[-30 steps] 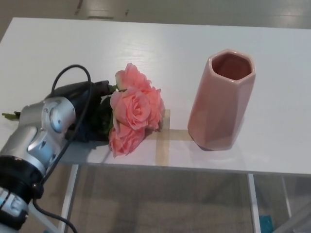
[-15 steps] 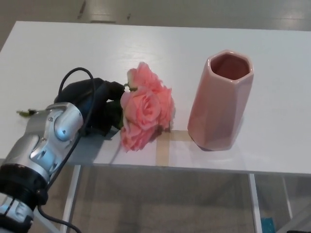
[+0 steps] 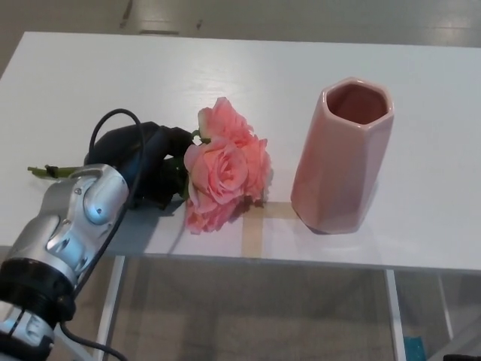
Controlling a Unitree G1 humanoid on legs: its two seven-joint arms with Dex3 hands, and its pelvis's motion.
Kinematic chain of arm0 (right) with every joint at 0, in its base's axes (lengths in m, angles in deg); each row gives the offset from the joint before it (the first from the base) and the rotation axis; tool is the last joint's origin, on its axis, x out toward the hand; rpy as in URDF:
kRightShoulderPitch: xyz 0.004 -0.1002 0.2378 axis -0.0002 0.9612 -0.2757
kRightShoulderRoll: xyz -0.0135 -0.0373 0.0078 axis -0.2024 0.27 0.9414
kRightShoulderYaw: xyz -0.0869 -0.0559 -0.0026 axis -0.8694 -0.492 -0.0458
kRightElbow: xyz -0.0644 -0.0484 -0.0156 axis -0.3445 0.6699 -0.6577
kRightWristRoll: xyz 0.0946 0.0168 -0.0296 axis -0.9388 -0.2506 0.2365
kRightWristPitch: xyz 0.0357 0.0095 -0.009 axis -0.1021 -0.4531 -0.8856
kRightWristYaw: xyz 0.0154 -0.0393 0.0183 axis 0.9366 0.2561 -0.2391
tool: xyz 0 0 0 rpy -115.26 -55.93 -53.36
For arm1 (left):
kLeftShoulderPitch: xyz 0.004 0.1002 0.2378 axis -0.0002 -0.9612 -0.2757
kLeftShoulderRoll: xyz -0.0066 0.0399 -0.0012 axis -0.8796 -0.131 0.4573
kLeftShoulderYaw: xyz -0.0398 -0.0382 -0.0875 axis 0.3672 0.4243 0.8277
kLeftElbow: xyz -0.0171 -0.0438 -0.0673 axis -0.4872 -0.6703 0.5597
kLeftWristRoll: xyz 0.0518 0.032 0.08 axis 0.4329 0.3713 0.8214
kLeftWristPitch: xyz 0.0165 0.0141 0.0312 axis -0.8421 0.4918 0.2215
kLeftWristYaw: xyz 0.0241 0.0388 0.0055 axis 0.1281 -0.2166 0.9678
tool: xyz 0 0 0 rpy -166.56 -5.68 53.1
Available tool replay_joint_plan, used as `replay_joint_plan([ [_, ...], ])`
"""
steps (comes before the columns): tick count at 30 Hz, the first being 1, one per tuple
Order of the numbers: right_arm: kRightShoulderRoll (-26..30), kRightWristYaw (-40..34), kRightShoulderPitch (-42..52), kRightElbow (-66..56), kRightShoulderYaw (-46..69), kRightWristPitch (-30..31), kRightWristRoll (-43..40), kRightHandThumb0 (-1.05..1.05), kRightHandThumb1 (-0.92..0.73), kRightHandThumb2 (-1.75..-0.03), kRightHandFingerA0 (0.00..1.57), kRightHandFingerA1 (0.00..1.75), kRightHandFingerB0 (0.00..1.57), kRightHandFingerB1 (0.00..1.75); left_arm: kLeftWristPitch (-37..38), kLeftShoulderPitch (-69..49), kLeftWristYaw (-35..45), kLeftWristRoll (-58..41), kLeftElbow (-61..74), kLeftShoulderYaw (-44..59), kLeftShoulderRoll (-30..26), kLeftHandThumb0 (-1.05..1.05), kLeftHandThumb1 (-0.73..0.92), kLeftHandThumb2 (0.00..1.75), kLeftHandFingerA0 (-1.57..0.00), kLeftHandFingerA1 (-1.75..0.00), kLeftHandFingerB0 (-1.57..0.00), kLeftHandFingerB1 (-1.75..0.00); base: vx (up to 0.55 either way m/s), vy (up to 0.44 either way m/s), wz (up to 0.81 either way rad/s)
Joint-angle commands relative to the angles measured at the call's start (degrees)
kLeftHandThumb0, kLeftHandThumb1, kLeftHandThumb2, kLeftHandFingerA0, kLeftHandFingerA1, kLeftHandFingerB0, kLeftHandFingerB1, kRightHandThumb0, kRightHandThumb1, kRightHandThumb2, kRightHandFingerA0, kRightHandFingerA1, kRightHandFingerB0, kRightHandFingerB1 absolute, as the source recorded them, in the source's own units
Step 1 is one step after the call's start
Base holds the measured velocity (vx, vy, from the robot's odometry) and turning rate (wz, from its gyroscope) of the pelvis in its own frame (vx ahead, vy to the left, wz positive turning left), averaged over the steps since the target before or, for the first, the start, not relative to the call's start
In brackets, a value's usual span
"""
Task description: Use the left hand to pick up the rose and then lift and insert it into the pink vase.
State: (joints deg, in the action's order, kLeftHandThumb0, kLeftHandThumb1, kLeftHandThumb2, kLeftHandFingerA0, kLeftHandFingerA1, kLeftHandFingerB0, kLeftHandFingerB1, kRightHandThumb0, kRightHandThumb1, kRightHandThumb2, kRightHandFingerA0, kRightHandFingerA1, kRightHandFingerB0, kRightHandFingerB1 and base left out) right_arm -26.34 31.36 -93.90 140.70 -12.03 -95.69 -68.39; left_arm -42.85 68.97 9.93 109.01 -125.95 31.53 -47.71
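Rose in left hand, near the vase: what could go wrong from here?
1. The rose lies sideways, blooms toward the pink vase; unless tilted upright, the stem misses the opening.
2. The left hand grips close behind the blooms, so it may crush them.
3. A swing could knock the vase near the table edge.

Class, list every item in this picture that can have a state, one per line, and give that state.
Pink rose bunch: held at the stems, blooms lying sideways toward the vase.
Green stem end: sticking out left of the hand.
Pink faceted ceramic vase: upright, empty, on the table.
Black left hand: shut on the stems.
White table: bearing the vase.
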Motion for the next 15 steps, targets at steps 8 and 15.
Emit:
replay_joint_plan([
  [8,0.02,0.87,0.22,0.01,0.24,-0.15,-0.74,-0.26,-0.59,-0.57,0.70,0.44,0.58,0.41,0.08,1.87,0.64,-6.16,4.55,7.41,1.61,-0.16,0.80,0.65,-0.70,-1.38,-0.78,-0.92,0.00,0.000,0.00],
  [15,0.08,0.76,0.24,0.18,0.19,0.04,-0.64,-0.26,-0.59,-0.57,0.70,0.44,0.58,0.41,-1.54,5.28,3.12,-11.85,12.67,13.28,4.58,-0.16,0.85,0.65,-0.77,-1.32,-0.79,-0.94,0.00,0.000,0.00],
])
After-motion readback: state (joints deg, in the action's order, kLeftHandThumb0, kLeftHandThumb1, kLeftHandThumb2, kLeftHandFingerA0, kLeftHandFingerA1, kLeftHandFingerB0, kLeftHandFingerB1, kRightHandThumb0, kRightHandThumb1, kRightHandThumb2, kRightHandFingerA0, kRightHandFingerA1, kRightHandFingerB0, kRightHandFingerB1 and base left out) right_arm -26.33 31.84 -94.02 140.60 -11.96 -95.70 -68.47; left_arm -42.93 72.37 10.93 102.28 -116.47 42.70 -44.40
